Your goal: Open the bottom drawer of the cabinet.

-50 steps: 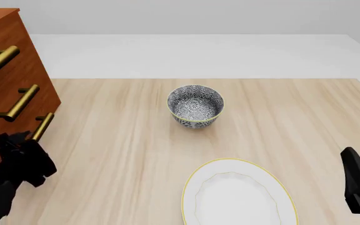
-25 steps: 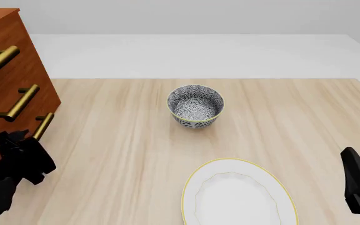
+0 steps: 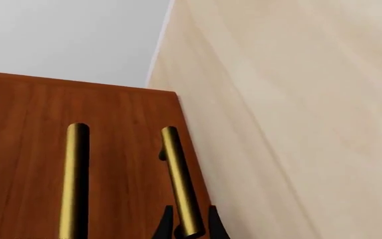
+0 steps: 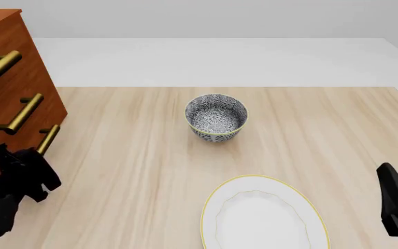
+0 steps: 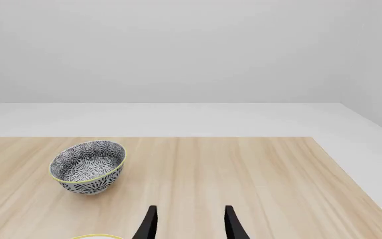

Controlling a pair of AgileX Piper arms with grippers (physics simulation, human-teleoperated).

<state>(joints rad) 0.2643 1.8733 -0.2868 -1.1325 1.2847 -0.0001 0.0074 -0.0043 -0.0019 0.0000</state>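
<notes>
Beyond the fingers stood the cabinet (image 4: 12, 88), its bottom drawer (image 4: 9, 155) shut, ready for a pull. Between them ran the brass handle (image 3: 179, 179), pinched by the left gripper (image 3: 189, 226), low and level. Idle, the right gripper (image 5: 189, 221) hung spread toward the bowl (image 5: 88, 166).

The cabinet (image 4: 12, 67) is reddish-brown wood grain with brass bar handles. The table (image 4: 130, 171) is pale beige wood grain. The bowl (image 4: 215, 117) carries a dark blue-and-white leaf pattern with a yellow rim. The plate (image 4: 263, 215) is white, yellow-rimmed.
</notes>
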